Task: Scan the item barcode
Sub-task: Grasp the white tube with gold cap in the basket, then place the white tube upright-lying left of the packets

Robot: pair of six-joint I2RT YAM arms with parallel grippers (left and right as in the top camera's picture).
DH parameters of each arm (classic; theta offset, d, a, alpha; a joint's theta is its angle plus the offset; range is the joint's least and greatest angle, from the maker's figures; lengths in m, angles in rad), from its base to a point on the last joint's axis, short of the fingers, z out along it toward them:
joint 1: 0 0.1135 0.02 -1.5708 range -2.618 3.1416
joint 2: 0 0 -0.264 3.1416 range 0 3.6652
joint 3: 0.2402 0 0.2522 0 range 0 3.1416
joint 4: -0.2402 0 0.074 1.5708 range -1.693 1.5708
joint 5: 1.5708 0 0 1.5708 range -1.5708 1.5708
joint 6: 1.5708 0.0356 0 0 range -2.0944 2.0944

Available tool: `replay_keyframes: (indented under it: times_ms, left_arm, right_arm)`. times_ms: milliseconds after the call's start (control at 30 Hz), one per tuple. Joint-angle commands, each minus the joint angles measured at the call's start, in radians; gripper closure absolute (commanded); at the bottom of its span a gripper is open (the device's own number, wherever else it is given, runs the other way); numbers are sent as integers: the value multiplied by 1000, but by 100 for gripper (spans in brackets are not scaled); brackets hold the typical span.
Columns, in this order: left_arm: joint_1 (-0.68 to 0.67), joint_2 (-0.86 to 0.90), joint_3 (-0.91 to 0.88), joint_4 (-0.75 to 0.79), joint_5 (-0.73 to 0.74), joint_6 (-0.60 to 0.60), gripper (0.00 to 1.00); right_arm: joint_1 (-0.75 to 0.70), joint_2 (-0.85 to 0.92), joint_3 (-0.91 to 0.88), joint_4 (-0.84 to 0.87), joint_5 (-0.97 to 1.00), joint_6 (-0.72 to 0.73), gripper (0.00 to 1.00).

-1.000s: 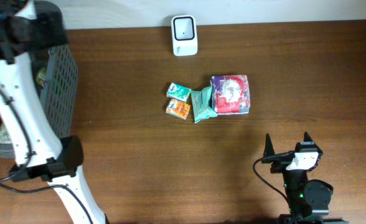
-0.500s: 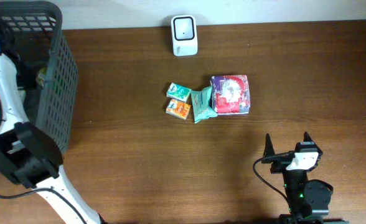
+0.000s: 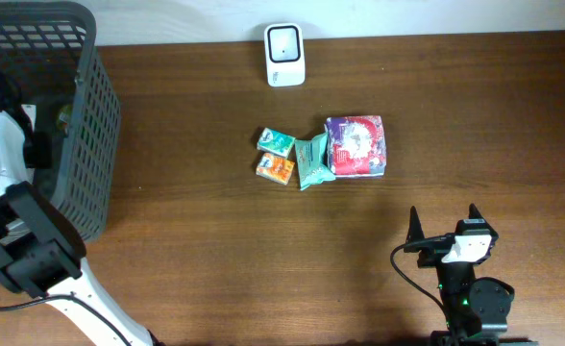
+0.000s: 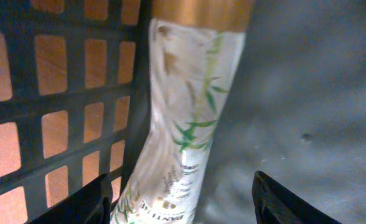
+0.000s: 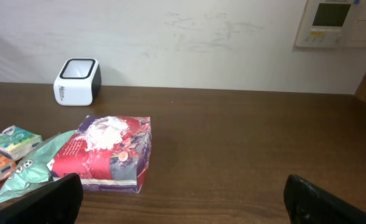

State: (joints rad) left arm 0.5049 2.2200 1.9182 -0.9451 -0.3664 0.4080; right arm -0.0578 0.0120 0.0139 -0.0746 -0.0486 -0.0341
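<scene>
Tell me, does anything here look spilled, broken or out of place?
Nothing looks spilled or broken. Only the teal packet and the two small ones beside it lie askew, the teal one's edge right up against the flowery pack.

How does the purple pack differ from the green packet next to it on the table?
The purple pack is larger and blocky; the green packet is smaller and flat. The purple pack has a red flowery print, while the green packet is pale with a dark-and-white design. The purple pack sits straight; the green packet is turned askew. Both lie on the table, touching side by side.
</scene>
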Motion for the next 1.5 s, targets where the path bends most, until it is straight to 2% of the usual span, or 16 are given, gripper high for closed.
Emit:
replay_keyframes:
  times_ms: [0, 67, 100, 167, 233, 367, 433, 533, 600, 700, 867, 1167, 1200, 1300, 1367, 1467]
  left_arm:
    - [24, 47, -6, 2, 12, 6, 33]
    - [28, 74, -6, 10, 13, 6, 38]
    - [28, 90, -6, 16, 17, 6, 48]
    - [28, 121, -6, 17, 50, 6, 57]
    - [28, 131, -6, 18, 50, 5, 100]
    - [25, 112, -6, -23, 50, -111, 100]
    - [12, 40, -6, -33, 50, -230, 100]
    - [-14, -154, -4, -19, 158, -262, 100]
    - [-16, -357, -4, 10, 504, -267, 100]
    - [-16, -548, -4, 73, 772, -451, 100]
    - [-105, -642, -5, 85, 1254, -469, 100]
    - [-550, -594, -7, -7, 874, -468, 100]
    - [-597, -565, -7, -16, 873, -469, 100]
    - [-720, -413, -7, -77, 637, -475, 100]
    - [-781, -307, -7, -97, 400, -597, 100]
    - [-813, -169, -7, -99, 341, -649, 100]
  right_arm:
    - [6, -6, -8, -1, 5, 1, 1]
    - [6, -6, -8, -2, 5, 1, 1]
    - [6, -6, -8, -2, 5, 1, 1]
    - [6, -6, -8, -1, 5, 1, 1]
    - [6, -6, -8, -1, 5, 1, 1]
    - [6, -6, -8, -1, 5, 1, 1]
    - [6, -6, -8, -2, 5, 1, 1]
    - [6, -6, -8, -1, 5, 1, 1]
    - [6, -6, -8, -1, 5, 1, 1]
    - [6, -6, -8, -1, 5, 1, 1]
    - [6, -6, -8, -1, 5, 1, 1]
    - [6, -6, -8, -1, 5, 1, 1]
    - [6, -6, -8, -1, 5, 1, 1]
    - [6, -6, -8, -1, 5, 1, 1]
    - [6, -6, -8, -2, 5, 1, 1]
    - [6, -6, -8, -2, 5, 1, 1]
